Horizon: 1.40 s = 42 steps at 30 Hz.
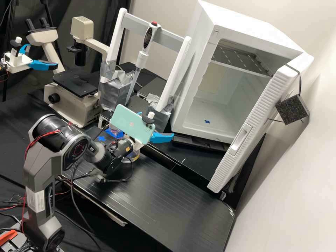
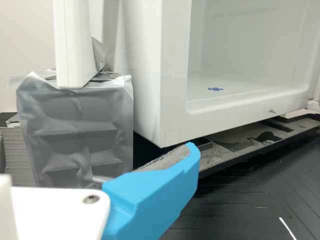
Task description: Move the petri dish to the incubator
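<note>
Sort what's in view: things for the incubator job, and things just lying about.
For the job:
- clear round dish, partly hidden, probably the petri dish
- white incubator, door open
- open hand

Just lying about:
- microscope
- pipette by the white frame

Ridged white plastic door [image 1: 257, 122], glossy black bench [image 1: 168, 199]

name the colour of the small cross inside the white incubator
The small flat cross is blue, clearest in the high view.

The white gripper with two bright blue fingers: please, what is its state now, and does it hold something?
White gripper: open, its bright blue fingers apart, with nothing held between them.
</note>
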Available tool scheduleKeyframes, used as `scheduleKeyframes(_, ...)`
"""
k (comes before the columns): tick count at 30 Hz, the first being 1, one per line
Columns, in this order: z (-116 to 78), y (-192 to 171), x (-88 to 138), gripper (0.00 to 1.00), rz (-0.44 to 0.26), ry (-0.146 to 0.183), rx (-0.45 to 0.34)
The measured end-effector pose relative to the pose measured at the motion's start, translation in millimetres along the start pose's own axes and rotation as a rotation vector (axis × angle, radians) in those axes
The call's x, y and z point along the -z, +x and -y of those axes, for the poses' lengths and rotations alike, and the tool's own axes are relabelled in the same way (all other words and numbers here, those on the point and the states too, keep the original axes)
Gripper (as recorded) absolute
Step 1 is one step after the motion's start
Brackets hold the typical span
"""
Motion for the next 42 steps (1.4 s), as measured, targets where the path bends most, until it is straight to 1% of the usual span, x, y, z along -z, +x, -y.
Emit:
scheduleKeyframes(9, 0.3, -0.5, -0.4, 1.0, 0.001, 0.0, 0.001)
scheduleKeyframes(12, -0.1, -9.0, -3.5, 1.0, 0.004, -0.001, 0.008)
scheduleKeyframes(15, -4.3, -25.5, -6.2, 1.0, -0.01, 0.015, -0.012)
scheduleKeyframes(17, -7.4, -39.1, -7.3, 1.0, -0.035, 0.025, -0.035)
scheduleKeyframes(21, -11.5, -72.4, -7.6, 1.0, -0.101, 0.034, -0.079)
scheduleKeyframes(23, -11.2, -88.2, -7.3, 1.0, -0.119, 0.039, -0.085)
scheduleKeyframes(24, -8.8, -96.5, -8.1, 1.0, -0.12, 0.039, -0.074)
scheduleKeyframes(26, -5.2, -115.5, -6.9, 1.0, -0.14, 0.035, -0.061)
scheduleKeyframes(29, 0.9, -132.8, -5.5, 1.0, -0.167, 0.015, -0.028)
scheduleKeyframes(31, 0.6, -137.2, -3.8, 1.0, -0.19, -0.008, -0.021)
scheduleKeyframes(33, -1.0, -139.3, -4.0, 1.0, -0.208, -0.022, -0.011)
scheduleKeyframes(34, -2.5, -139.8, -5.7, 1.0, -0.205, -0.029, -0.008)
scheduleKeyframes(36, -3.8, -141.0, -9.3, 1.0, -0.206, -0.042, 0.021)
scheduleKeyframes(39, -5.6, -142.6, -13.8, 1.0, -0.197, -0.048, 0.045)
scheduleKeyframes(42, -4.5, -142.8, -20.6, 1.0, -0.177, -0.056, 0.086)
